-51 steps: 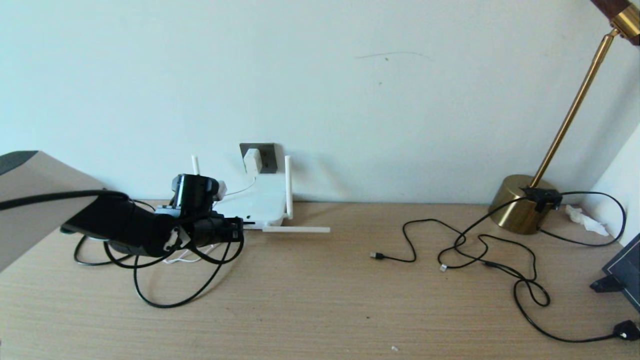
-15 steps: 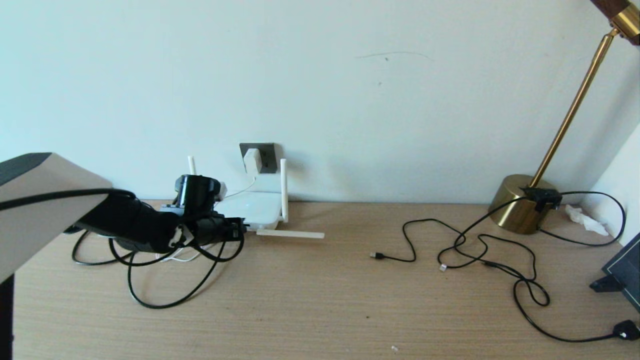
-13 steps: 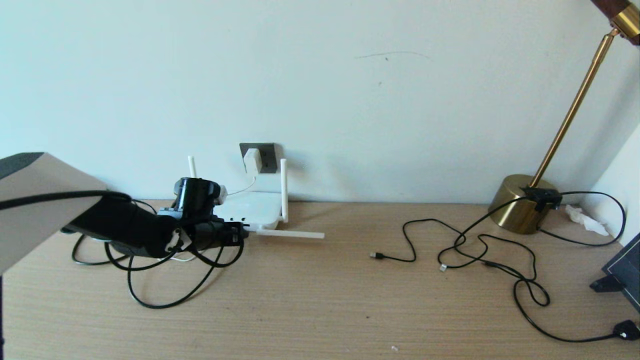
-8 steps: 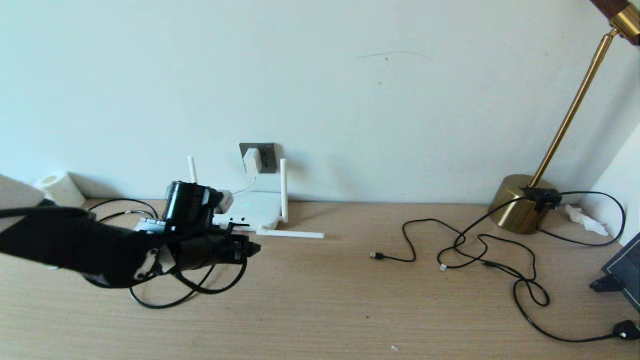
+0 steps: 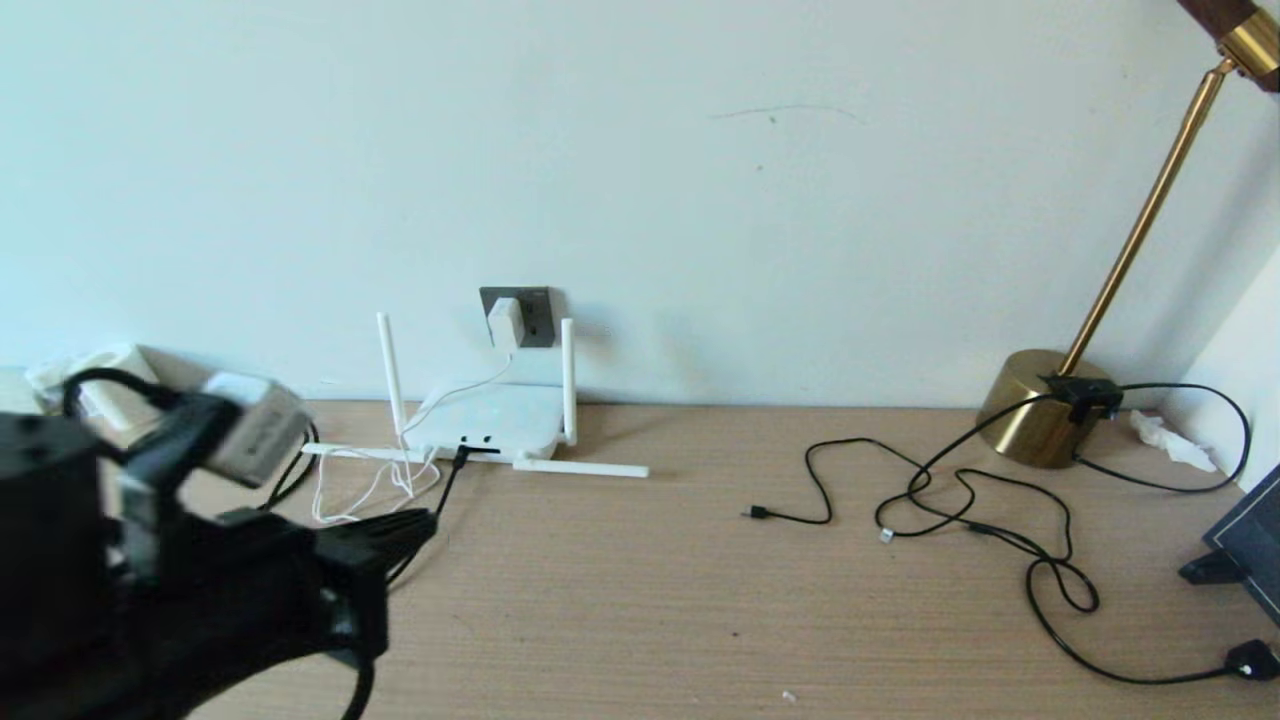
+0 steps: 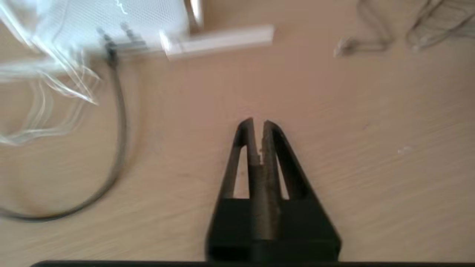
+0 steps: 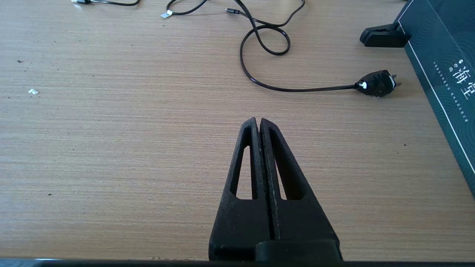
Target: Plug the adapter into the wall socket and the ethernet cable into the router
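Observation:
The white adapter (image 5: 505, 321) sits plugged into the dark grey wall socket (image 5: 533, 312) on the wall. Its thin white cord (image 5: 365, 485) trails past the router. The white router (image 5: 492, 418) lies flat under the socket, two antennas upright and two lying on the desk. The black ethernet cable (image 5: 447, 480) has its connector in the router's front edge (image 6: 110, 52) and runs toward me. My left gripper (image 5: 420, 523) is shut and empty, hovering over the desk near the cable, well in front of the router (image 6: 258, 122). My right gripper (image 7: 258, 121) is shut and empty above bare desk.
A brass lamp (image 5: 1040, 405) stands at the back right with thin black cords (image 5: 960, 500) looped across the desk. A black mains plug (image 7: 376, 83) and a dark box (image 7: 441, 55) lie at the right. A white roll (image 5: 105, 375) stands at the far left.
My left arm has pulled back from the router toward me and its gripper has closed empty. The ethernet cable stays in the router's port, and the router shows uncovered.

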Tool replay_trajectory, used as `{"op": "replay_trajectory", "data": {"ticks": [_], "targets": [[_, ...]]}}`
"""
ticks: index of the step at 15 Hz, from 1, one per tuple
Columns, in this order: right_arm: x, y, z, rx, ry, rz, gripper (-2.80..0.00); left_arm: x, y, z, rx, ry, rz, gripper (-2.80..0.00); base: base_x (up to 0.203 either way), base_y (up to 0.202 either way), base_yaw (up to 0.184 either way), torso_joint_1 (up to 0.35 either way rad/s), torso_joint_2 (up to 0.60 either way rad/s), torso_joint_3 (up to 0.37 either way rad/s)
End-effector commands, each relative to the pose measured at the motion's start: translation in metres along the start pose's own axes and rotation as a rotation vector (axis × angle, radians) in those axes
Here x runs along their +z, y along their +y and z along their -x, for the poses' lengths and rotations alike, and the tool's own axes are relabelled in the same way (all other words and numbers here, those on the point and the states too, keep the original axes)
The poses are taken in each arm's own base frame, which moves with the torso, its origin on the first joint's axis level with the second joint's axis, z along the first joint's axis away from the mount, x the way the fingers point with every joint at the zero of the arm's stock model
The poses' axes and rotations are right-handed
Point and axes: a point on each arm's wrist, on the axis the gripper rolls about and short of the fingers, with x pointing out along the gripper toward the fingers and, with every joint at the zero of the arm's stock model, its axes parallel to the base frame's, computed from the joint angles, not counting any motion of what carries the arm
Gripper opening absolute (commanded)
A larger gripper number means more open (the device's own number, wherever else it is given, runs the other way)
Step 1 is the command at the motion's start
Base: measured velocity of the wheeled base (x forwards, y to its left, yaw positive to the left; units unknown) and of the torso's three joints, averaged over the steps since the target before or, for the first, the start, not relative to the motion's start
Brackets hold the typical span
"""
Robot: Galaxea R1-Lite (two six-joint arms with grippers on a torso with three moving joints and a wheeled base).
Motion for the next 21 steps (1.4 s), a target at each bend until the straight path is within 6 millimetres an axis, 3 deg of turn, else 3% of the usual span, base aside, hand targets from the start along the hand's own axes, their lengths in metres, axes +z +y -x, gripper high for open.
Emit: {"op": "replay_trajectory", "data": {"ticks": [1,3,5,6,8,10,15,21], "targets": [[-0.001,0.0,0.0,-0.001,-0.005,-0.001,-2.8,0.007,0.017,0.062,0.019,-0.217,0.056,-2.8,0.0,0.0,0.0,0.0,0.0,0.0],[-0.001,0.0,0.001,0.0,-0.011,0.0,-2.8,-0.017,0.04,0.105,0.247,-0.329,0.099,-2.8,0.0,0.0,0.0,0.0,0.0,0.0],[-0.001,0.0,0.001,0.0,-0.009,0.001,-2.8,-0.067,0.047,0.146,0.451,-0.414,0.1,-2.8,0.0,0.0,0.0,0.0,0.0,0.0],[-0.001,0.0,0.001,0.0,-0.011,0.001,-2.8,-0.093,0.044,0.156,0.469,-0.427,0.061,-2.8,0.0,0.0,0.0,0.0,0.0,0.0],[-0.001,0.0,0.001,0.008,-0.01,0.021,-2.8,-0.139,0.036,0.16,0.386,-0.379,-0.045,-2.8,0.0,0.0,0.0,0.0,0.0,0.0],[-0.002,0.0,0.001,0.018,-0.008,0.071,-2.8,-0.171,0.032,0.145,0.301,-0.276,-0.152,-2.8,0.0,0.0,0.0,0.0,0.0,0.0],[-0.002,0.0,0.0,0.019,-0.006,0.096,-2.8,-0.177,0.034,0.141,0.338,-0.273,0.025,-2.8,0.0,0.0,0.0,0.0,0.0,0.0],[-0.001,0.0,0.001,0.017,-0.01,0.039,-2.8,-0.177,0.034,0.141,0.338,-0.274,0.026,-2.8,0.0,0.0,0.0,0.0,0.0,0.0]]}}
